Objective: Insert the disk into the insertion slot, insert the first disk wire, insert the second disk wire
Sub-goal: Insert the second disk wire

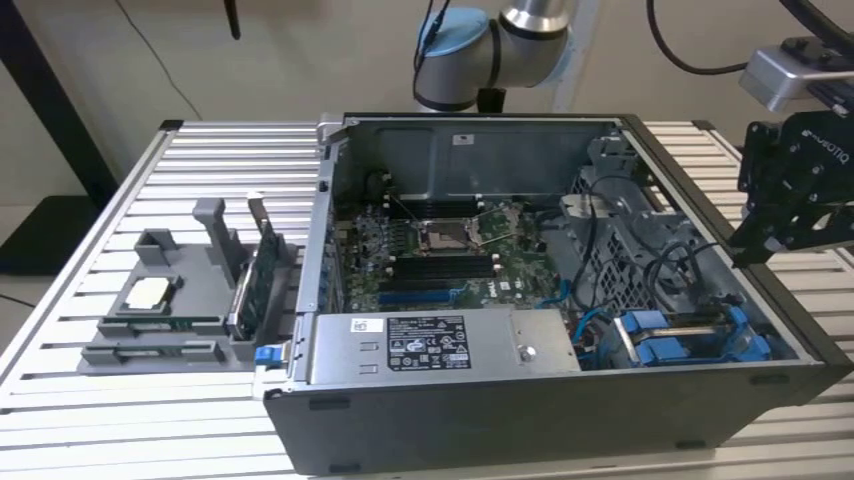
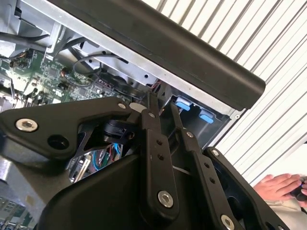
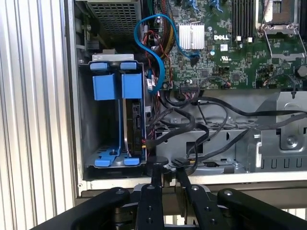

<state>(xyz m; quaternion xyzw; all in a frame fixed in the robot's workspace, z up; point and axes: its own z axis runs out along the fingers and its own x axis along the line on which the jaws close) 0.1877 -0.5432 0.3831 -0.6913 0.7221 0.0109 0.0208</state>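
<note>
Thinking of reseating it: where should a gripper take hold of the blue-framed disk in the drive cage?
Probably by its broad blue tab, coming straight in through the case's open side; the disk stands on edge in the drive cage, cables crowding its flank.

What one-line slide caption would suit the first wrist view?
Tool near the rim of the open computer case, facing two blue carriers seated in the drive cage.
</note>
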